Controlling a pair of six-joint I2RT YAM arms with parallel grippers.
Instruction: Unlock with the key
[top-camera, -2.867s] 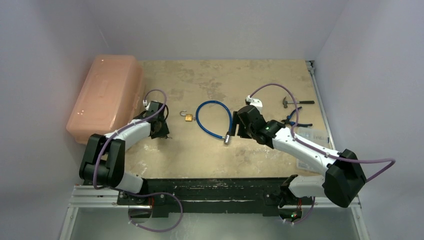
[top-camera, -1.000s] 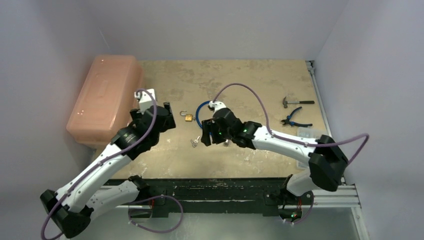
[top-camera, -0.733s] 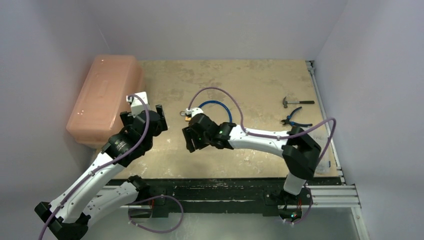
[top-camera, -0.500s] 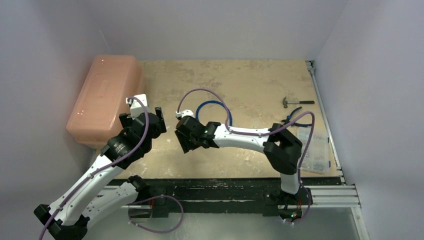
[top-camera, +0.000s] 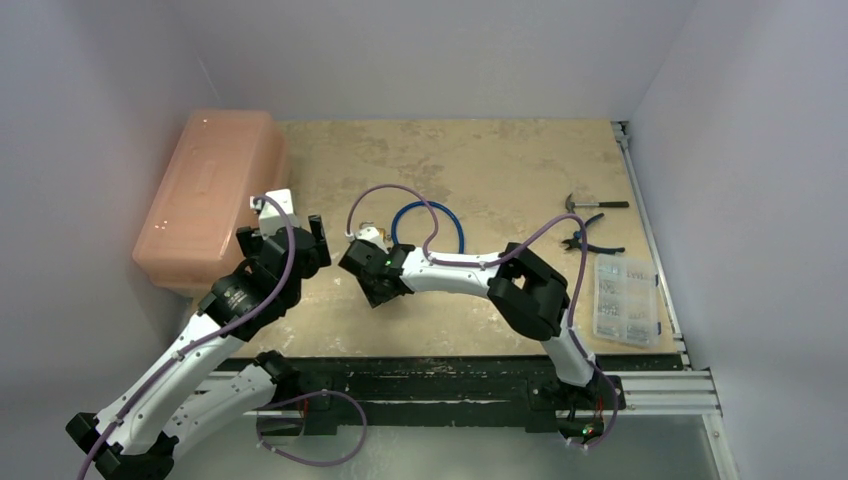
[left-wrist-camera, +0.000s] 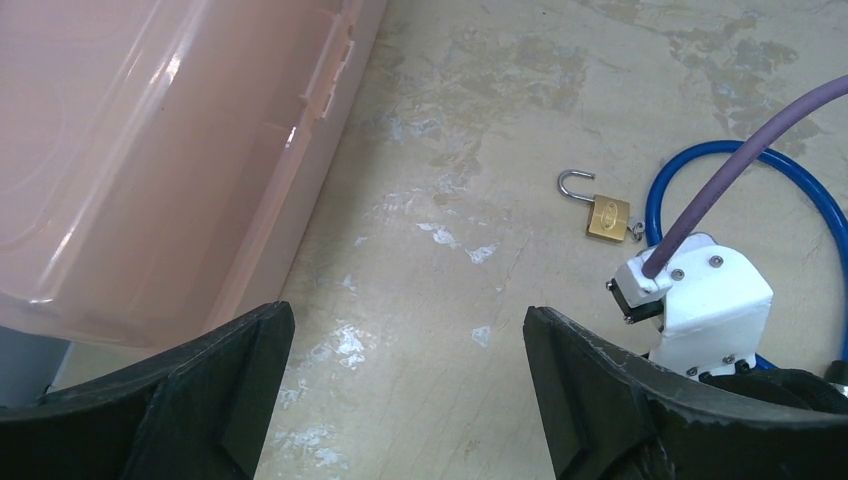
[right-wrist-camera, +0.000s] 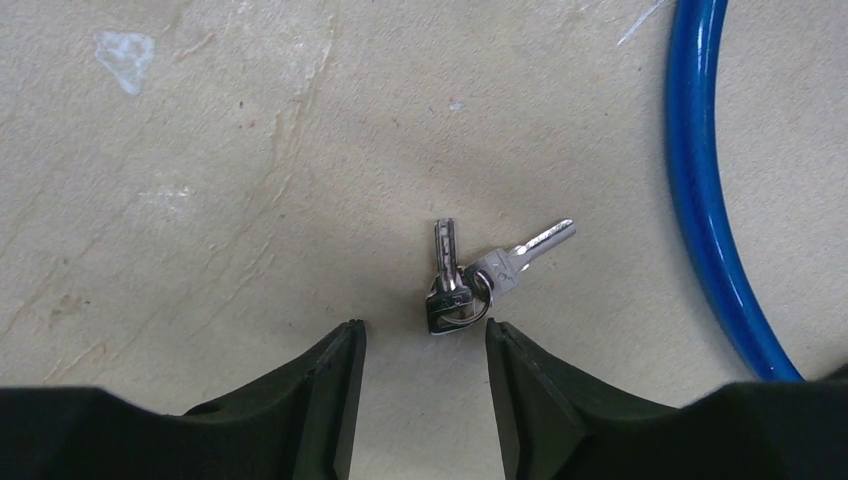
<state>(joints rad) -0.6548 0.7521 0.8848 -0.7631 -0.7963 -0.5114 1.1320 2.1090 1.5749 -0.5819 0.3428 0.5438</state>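
Two silver keys (right-wrist-camera: 465, 280) on one ring lie flat on the table, just beyond the tips of my right gripper (right-wrist-camera: 425, 335). That gripper is open with nothing between its fingers; the ring sits close to the right fingertip. From above, the right gripper (top-camera: 368, 280) covers the keys. The brass padlock (left-wrist-camera: 607, 215) with its silver shackle lies beside the blue cable loop (left-wrist-camera: 680, 190), right behind my right wrist's white camera housing (left-wrist-camera: 700, 300). My left gripper (left-wrist-camera: 408, 320) hangs wide open above bare table, left of the padlock, holding nothing.
A pink plastic bin (top-camera: 210, 190) lies along the left edge, close to the left arm. The blue cable loop (top-camera: 430, 225) runs right of the keys. A hammer (top-camera: 590, 204), pliers (top-camera: 590, 240) and a clear parts box (top-camera: 625, 298) sit at the far right.
My right arm has swung left across the table from the cable to the keys, its jaws narrowing. The left arm rose and drew back a little, its jaws opening wide.
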